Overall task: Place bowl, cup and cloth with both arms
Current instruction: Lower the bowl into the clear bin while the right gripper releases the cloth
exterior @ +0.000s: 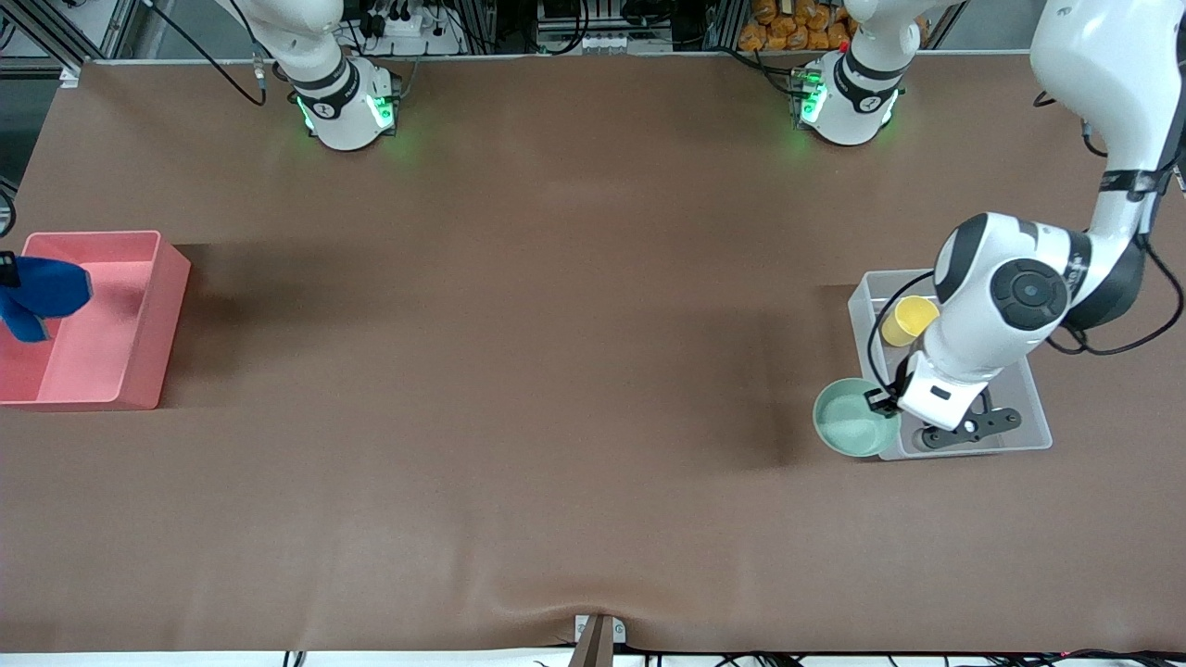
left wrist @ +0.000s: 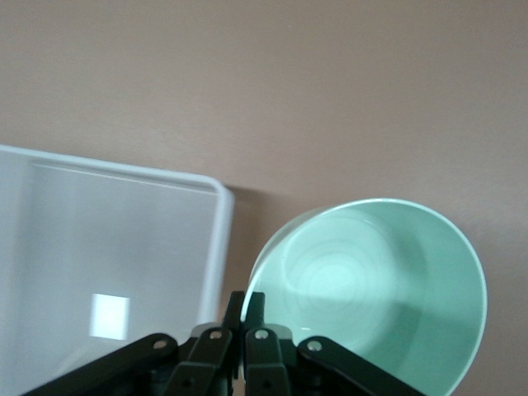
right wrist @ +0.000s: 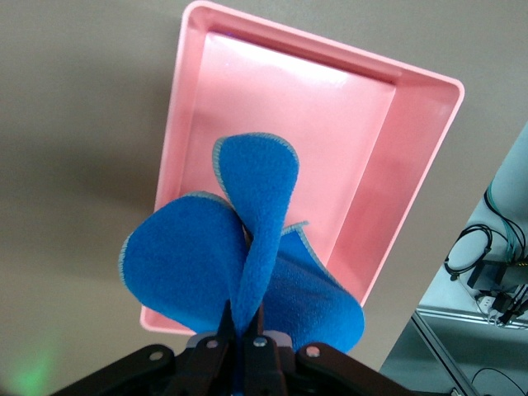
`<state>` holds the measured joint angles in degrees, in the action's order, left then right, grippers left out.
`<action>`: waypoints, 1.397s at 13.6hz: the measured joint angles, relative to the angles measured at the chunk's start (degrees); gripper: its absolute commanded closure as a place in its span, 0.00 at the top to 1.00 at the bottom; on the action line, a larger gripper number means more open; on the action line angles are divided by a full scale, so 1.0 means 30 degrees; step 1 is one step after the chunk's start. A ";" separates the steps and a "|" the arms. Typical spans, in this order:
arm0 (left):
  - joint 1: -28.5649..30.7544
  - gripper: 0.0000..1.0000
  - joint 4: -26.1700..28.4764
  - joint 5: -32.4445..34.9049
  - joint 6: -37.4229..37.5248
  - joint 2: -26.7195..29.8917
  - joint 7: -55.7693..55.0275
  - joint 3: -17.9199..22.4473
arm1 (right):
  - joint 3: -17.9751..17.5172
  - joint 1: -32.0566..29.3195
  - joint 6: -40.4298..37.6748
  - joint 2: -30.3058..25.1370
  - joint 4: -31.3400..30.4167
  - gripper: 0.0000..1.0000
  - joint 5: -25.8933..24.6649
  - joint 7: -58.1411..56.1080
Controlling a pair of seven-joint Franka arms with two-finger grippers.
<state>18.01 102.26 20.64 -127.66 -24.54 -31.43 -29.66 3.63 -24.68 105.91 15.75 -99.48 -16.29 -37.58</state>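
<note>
Left gripper (left wrist: 245,318) is pinching the pale mint glazed bowl's (exterior: 854,419) rim, beside the clear plastic bin (exterior: 1036,426) holding the yellow cup (exterior: 909,320).
Right gripper (right wrist: 241,330) is clamping the bright blue cloth (right wrist: 247,247), dangling it over your pink tray (right wrist: 412,165), likely for release.

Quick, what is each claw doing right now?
Left gripper: shut on the bowl rim, beside the clear bin.
Right gripper: shut on the cloth, over the pink bin.

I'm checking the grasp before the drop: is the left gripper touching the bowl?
Touching. In the left wrist view the left gripper has its fingers pinched shut on the rim of the bowl, held up beside the clear bin.
</note>
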 measured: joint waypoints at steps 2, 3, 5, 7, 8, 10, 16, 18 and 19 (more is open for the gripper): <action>0.0831 0.00 0.0009 0.0000 0.0639 0.0267 0.2019 -0.0002 | 0.0001 -0.0128 0.0461 0.0715 0.0060 0.00 0.0002 0.0000; 0.1383 0.00 0.0033 0.0000 0.0754 0.0327 0.3143 -0.0001 | -0.0001 -0.0134 0.0587 0.1010 0.0091 0.00 0.0006 0.0000; 0.2555 0.00 0.0137 -0.0001 0.0841 0.0390 0.5311 -0.0008 | 0.0000 -0.0180 0.0990 0.1540 0.0120 0.00 0.0011 0.0005; 0.3583 0.00 0.0371 -0.0004 0.0880 0.0413 0.7199 -0.0015 | 0.0001 -0.0374 0.1547 0.2075 0.0159 0.00 0.0055 0.0005; 0.4037 0.00 0.0568 -0.0004 0.0899 0.0415 0.8047 -0.0018 | 0.0002 -0.0464 0.1725 0.2334 0.0184 0.00 0.0077 0.0005; 0.4914 0.00 0.0987 -0.0005 0.0909 0.0410 0.9524 -0.0003 | 0.0001 -0.0563 0.1868 0.2807 0.0208 0.00 0.0219 0.0006; 0.5933 0.00 0.1707 -0.0010 0.0289 -0.0630 1.0560 0.0005 | 0.0002 -0.0978 0.3033 0.4203 0.0233 0.00 0.0610 0.0007; 0.6020 0.00 0.1724 -0.0010 -0.0587 -0.1373 1.0616 0.0006 | 0.0002 -0.1156 0.3430 0.4657 0.0242 0.00 0.0710 0.0007; 0.6030 0.00 0.1727 -0.0010 -0.1103 -0.1765 1.0617 0.0007 | 0.0002 -0.1234 0.3538 0.4848 0.0251 0.00 0.0778 0.0007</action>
<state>36.10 107.44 20.61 -130.97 -29.83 0.42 -29.64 3.63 -28.39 116.52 30.29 -98.73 -13.96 -37.56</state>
